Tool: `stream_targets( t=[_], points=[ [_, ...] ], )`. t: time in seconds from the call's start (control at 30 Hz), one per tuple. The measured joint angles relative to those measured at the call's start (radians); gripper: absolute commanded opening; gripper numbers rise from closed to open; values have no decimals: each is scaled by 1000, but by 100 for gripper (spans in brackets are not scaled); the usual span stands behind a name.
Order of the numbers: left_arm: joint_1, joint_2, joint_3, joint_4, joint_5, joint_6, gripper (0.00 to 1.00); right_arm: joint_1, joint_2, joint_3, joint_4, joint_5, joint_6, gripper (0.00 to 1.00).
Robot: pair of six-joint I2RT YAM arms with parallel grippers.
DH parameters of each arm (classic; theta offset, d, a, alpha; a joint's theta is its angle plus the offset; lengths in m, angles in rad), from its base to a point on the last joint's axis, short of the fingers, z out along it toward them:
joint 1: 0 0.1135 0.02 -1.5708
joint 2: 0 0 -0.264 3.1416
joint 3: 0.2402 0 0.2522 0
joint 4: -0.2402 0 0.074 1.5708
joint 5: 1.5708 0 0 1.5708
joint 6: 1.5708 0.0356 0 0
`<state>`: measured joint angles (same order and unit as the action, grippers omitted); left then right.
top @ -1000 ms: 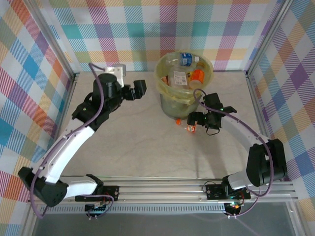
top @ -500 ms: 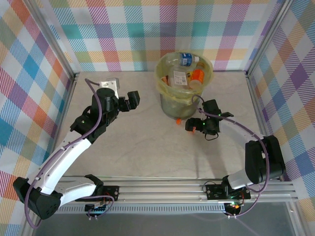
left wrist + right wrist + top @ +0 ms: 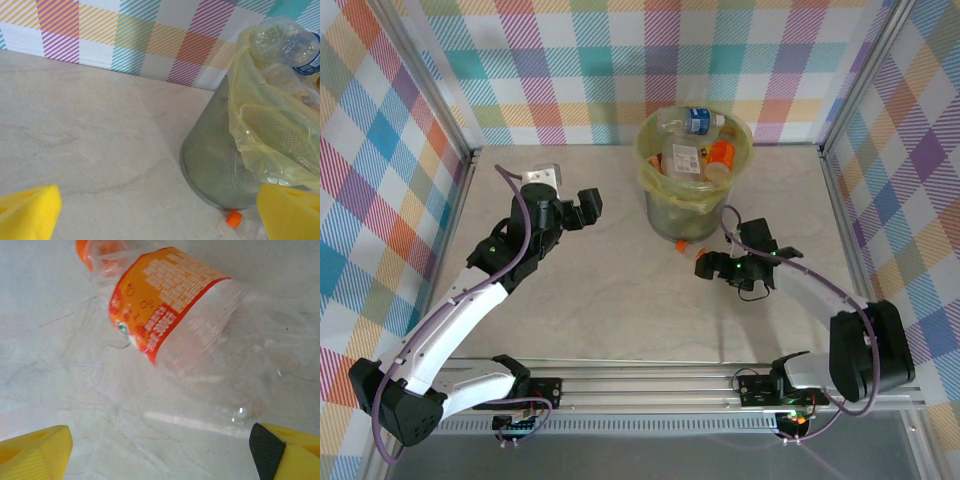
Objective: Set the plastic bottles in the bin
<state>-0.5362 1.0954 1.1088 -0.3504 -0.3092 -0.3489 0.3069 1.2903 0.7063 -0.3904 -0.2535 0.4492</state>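
Observation:
One plastic bottle (image 3: 190, 335), clear with an orange label and orange cap, lies on its side on the table; from above this bottle (image 3: 695, 257) rests at the foot of the bin. My right gripper (image 3: 160, 455) is open just on the near side of the bottle, a yellow finger (image 3: 35, 452) on each side, not touching it. It sits low by the bottle (image 3: 712, 266). The olive mesh bin (image 3: 692, 200), lined with a yellowish bag, holds several bottles (image 3: 695, 140). My left gripper (image 3: 588, 205) hangs open and empty to the left of the bin (image 3: 220, 160).
The table is walled by checked panels, with metal frame posts at the left (image 3: 460, 190) and right (image 3: 840, 200). A clear bottle with a blue label (image 3: 287, 42) pokes over the bin's rim. Bare tabletop (image 3: 610, 300) spreads between the arms.
My right gripper has slid a little toward the near side, in front of the lying bottle, and its jaws have narrowed slightly. The left gripper has drawn back and left, away from the bin.

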Motion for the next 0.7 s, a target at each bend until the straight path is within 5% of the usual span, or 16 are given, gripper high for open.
stream_targets(
  t=[0.23,0.7],
  points=[
    [0,-3,-72,30,0,-33,100,-30,-113,9,6,55,-10,100],
    [0,-42,-106,39,-41,-60,100,-112,134,71,167,-8,-50,97]
  ],
)
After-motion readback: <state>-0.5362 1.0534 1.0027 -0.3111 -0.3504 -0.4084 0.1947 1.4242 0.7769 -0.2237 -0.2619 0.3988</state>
